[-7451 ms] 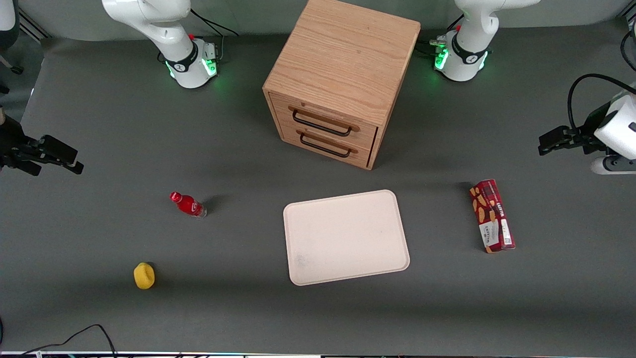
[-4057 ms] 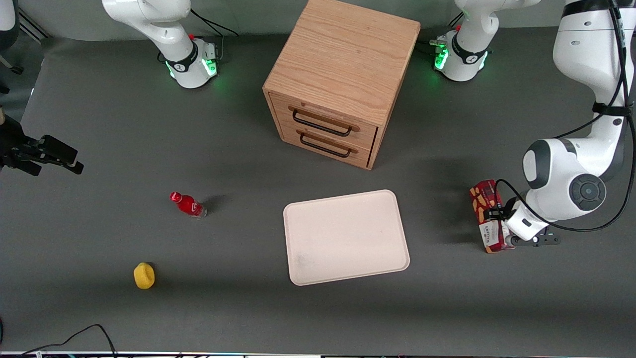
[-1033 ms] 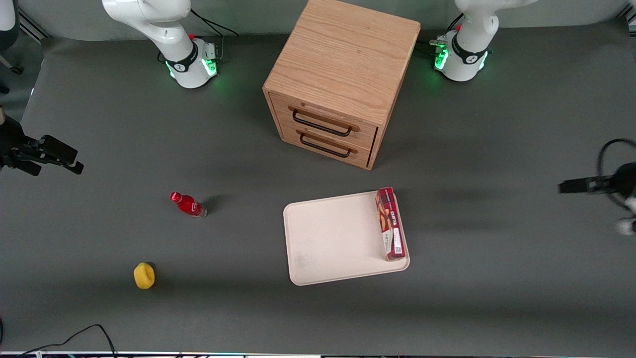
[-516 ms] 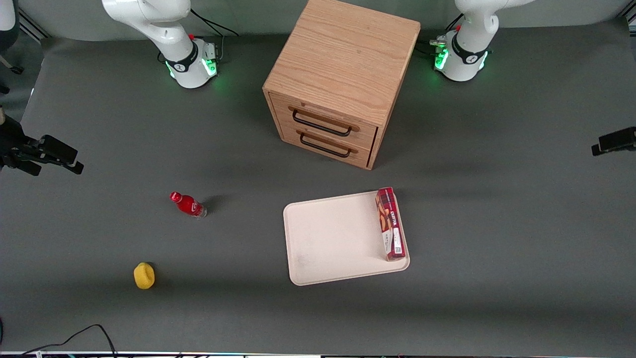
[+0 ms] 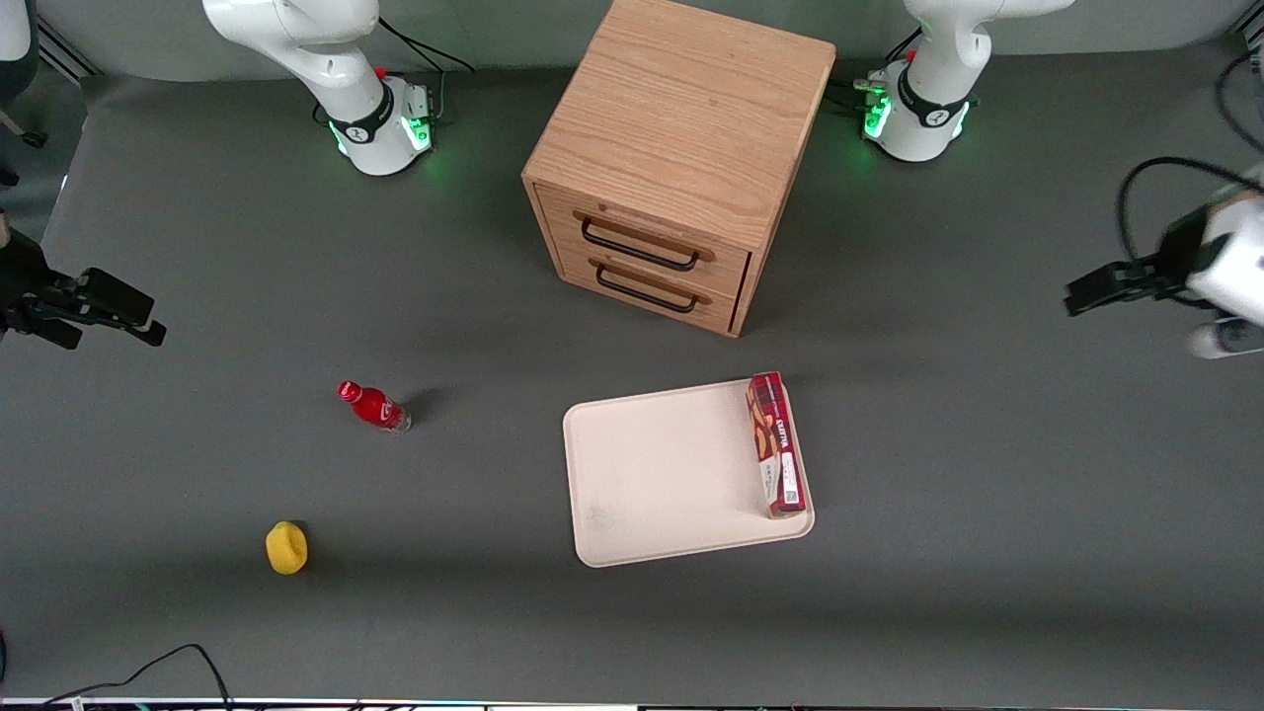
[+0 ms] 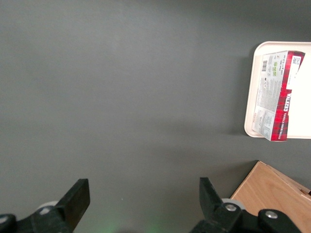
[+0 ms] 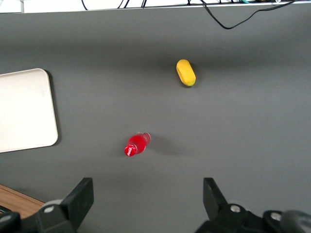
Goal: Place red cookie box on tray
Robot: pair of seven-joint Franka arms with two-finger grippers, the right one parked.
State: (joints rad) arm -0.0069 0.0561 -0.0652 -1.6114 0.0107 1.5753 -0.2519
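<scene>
While claw (image 6: 141, 206) hovers (open), red cookie box (image 5: 777, 444) lengthwise along tray (image 5: 662, 474) edge.

You are looking at a dark grey matte table (image 5: 987, 592). Directly on it stand a light oak two-drawer wooden cabinet (image 5: 681, 148), a flat pale beige rectangular tray (image 5: 662, 474), a small red bottle (image 5: 373, 406) and a small yellow lemon-shaped object (image 5: 286, 548). The left arm's gripper (image 5: 1086, 292) hangs above bare table, fingers spread apart.
</scene>
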